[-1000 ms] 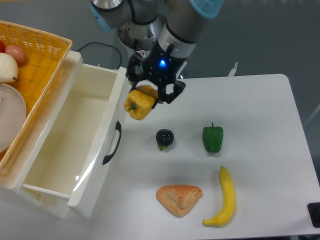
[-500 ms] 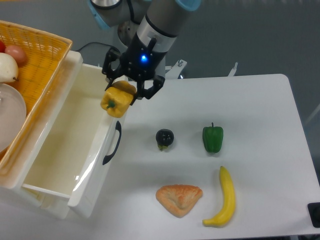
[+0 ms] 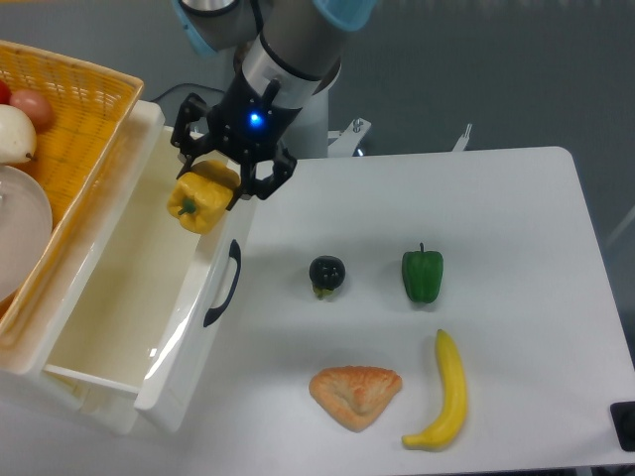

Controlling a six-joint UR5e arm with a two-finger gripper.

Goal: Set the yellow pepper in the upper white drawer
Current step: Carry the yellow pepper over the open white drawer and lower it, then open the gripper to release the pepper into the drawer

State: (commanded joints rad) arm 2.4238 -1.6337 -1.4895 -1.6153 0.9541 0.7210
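My gripper [image 3: 213, 186] is shut on the yellow pepper [image 3: 199, 201], a small glossy lumpy pepper. It hangs in the air above the right side of the open upper white drawer [image 3: 109, 288], just inside the front panel with the curved black handle [image 3: 224, 285]. The drawer's inside looks bare.
An orange woven basket [image 3: 74, 109] with fruit and a white plate stands left of the drawer. On the table lie a green pepper [image 3: 422, 274], a dark round fruit [image 3: 326, 274], a banana [image 3: 443, 393] and a croissant [image 3: 354, 396].
My gripper has carried the yellow pepper to the left, from above the table beside the drawer front to above the drawer's inside.
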